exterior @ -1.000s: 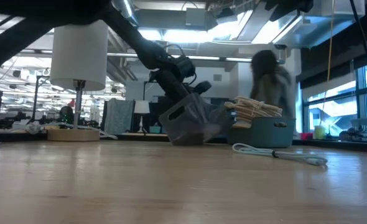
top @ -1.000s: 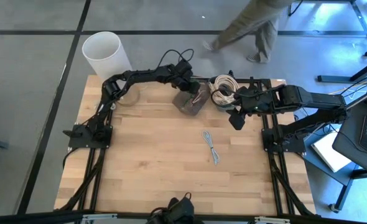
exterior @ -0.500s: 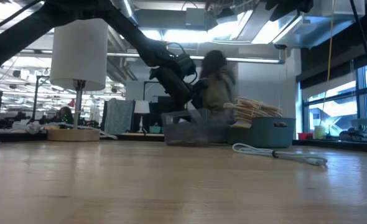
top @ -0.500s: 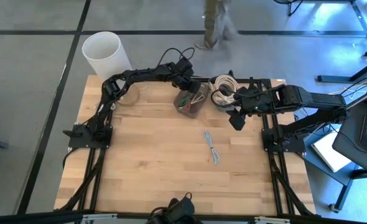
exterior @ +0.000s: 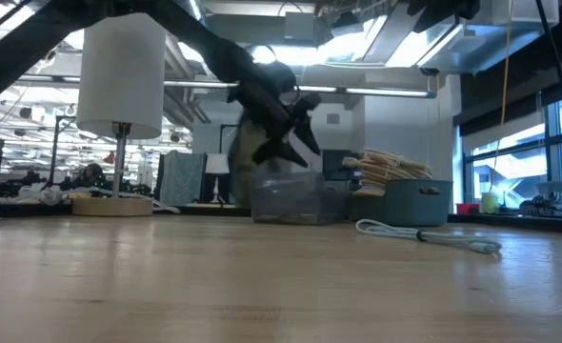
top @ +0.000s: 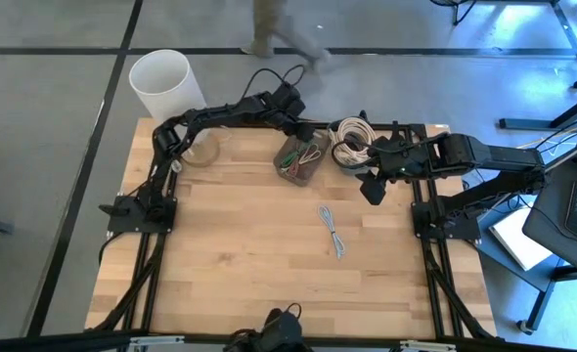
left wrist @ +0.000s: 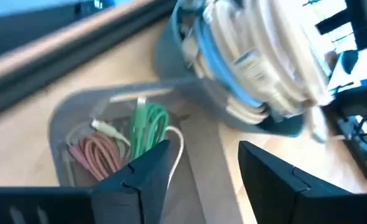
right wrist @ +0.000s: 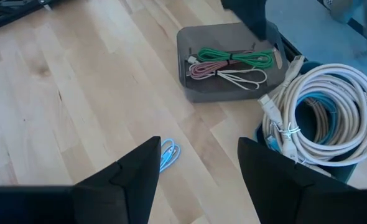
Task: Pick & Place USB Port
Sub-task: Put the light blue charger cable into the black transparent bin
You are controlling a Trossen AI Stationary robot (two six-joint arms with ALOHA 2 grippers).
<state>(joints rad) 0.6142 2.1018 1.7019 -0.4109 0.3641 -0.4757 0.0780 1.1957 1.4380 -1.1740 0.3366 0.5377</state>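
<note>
Pale wood-grain tabletop [top: 249, 254] spread smooth under both arms. Left tool [top: 295, 115] hung just behind the grey plastic bin [top: 302, 156], fingers spread, holding nothing; the bin sat flat with thin green, pink and white cords coiled inside. Right tool [top: 371, 188] waited beside the teal tub [top: 351, 147] of thick cream cable, fingers apart and empty. In front of it, the slim pale-blue USB cable [top: 332, 231] lay loose, unpicked — likely next: reach, pinch, carry binward.
</note>
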